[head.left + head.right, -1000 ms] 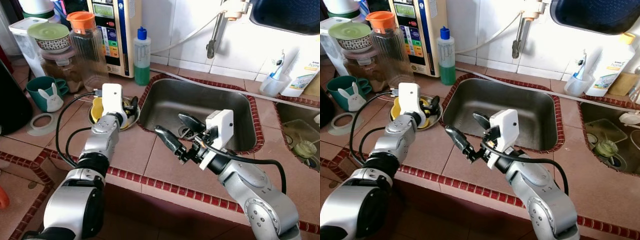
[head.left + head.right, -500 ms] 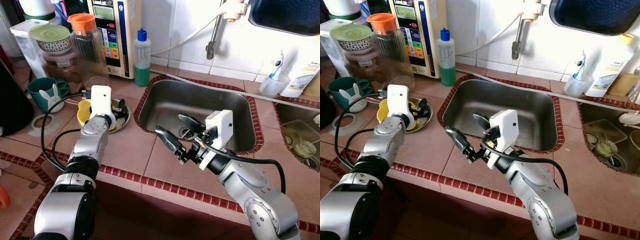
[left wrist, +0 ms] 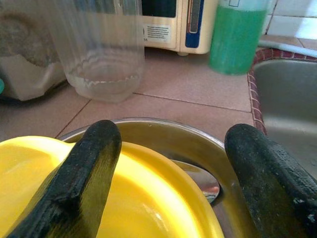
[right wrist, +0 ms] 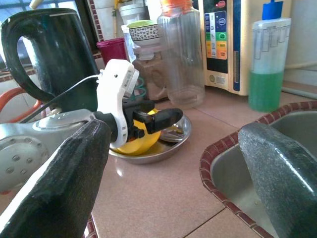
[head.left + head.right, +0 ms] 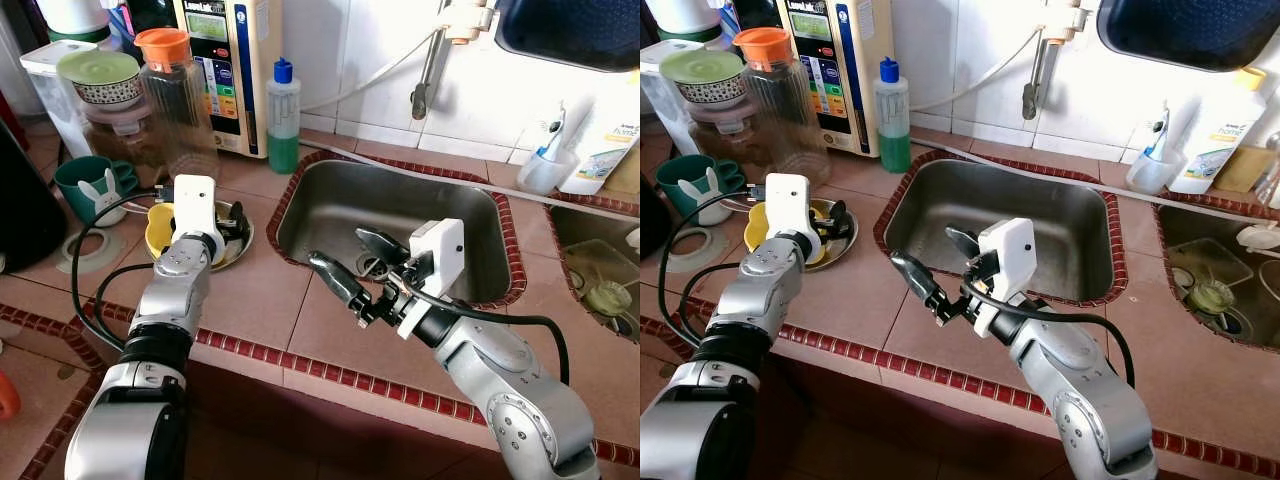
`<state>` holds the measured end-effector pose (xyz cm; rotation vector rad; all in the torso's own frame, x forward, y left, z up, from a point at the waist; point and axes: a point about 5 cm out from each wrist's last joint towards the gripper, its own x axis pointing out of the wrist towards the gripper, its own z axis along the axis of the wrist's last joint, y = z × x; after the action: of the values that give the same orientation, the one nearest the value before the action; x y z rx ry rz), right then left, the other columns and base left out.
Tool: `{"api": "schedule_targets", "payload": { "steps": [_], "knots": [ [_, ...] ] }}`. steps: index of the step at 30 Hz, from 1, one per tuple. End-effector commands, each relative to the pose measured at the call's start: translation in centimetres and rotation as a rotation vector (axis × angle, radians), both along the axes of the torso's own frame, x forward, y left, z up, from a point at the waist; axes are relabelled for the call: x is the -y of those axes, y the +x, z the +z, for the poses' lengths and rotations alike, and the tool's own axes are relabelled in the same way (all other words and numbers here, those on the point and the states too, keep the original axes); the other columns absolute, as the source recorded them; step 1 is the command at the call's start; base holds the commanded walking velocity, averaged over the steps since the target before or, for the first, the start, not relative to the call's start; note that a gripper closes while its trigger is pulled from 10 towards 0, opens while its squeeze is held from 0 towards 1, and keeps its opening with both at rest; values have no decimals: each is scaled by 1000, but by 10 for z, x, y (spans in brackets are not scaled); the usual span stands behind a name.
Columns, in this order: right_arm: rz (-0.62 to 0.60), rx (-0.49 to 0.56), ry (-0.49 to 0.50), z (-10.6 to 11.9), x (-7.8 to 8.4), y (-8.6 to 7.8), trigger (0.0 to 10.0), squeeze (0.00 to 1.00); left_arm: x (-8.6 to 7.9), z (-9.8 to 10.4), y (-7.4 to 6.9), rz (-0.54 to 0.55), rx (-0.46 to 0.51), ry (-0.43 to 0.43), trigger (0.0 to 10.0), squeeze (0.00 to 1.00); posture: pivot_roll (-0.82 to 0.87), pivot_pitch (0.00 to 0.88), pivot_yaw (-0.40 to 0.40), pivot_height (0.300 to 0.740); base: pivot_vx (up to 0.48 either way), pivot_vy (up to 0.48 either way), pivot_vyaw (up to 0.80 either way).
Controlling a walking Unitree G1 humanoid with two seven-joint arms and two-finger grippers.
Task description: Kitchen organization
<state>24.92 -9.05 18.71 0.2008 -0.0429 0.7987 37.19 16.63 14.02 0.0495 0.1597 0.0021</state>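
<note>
A yellow bowl (image 5: 160, 226) sits in a shallow steel plate (image 5: 243, 243) on the tiled counter, left of the sink (image 5: 400, 205). My left gripper (image 5: 234, 217) is low over that plate and open. In the left wrist view one of its fingers (image 3: 81, 173) lies over the yellow bowl (image 3: 148, 198) and the other stands outside it above the steel plate (image 3: 173, 134). My right gripper (image 5: 352, 263) hangs open and holds nothing above the sink's front left rim, pointing toward the plate (image 4: 168, 144).
Behind the plate stand a clear jug with an orange lid (image 5: 175, 95), a green soap bottle (image 5: 284, 110) and a water dispenser (image 5: 225, 60). A teal bunny cup (image 5: 95, 188) and a dark kettle (image 4: 44, 64) are at the left. The faucet (image 5: 430, 70) hangs over the sink.
My left gripper has moved left, and the yellow bowl and steel plate have shifted left with it. The right arm has stayed put.
</note>
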Motion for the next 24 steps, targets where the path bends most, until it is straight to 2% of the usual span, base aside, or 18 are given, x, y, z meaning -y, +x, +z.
{"api": "schedule_targets", "payload": {
  "steps": [1,10,15,21,24],
  "knots": [
    [-4,19,0,3,1,1,10000,694,5,-30,-12,-1,-149,-15,10000,0,73,0,-19,740,0,0,0],
    [-2,23,2,3,-1,2,10000,694,19,-22,-16,-27,-131,-20,10000,0,77,0,-14,740,0,0,0],
    [-2,27,3,3,-1,3,10000,694,33,-7,-14,-58,-102,-38,10000,0,78,0,-9,740,0,0,0],
    [-3,31,4,3,-1,4,10000,694,41,-6,-19,-80,-101,-44,10000,0,79,0,-9,740,0,0,0],
    [-2,33,3,3,-1,4,10000,694,41,6,-17,-70,-33,-31,10000,0,81,0,-11,740,0,0,0]
  ]
}}
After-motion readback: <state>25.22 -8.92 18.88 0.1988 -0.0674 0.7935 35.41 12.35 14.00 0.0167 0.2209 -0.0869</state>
